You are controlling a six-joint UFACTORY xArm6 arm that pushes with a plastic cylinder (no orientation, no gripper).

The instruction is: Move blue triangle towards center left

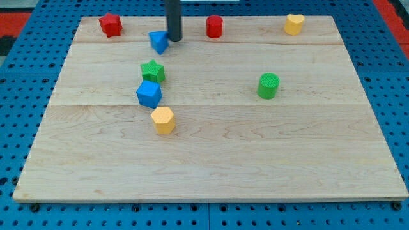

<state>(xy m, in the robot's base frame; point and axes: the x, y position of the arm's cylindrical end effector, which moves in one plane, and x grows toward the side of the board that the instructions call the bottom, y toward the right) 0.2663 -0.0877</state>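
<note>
Touching the blue triangle (159, 42) at its 3 o'clock side, my tip (174, 39) (a bare rod, no jaws) holds nothing; both sit near the board's (255, 160) 11 o'clock edge, the green star (153, 70) at the triangle's 6 o'clock.

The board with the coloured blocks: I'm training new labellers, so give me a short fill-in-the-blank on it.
1. My tip is just to the view's ____ of the blue triangle.
2. The green star sits directly above the blue ____.
3. The yellow heart lies at the view's top ____ corner.

Missing: right; cube; right
</note>
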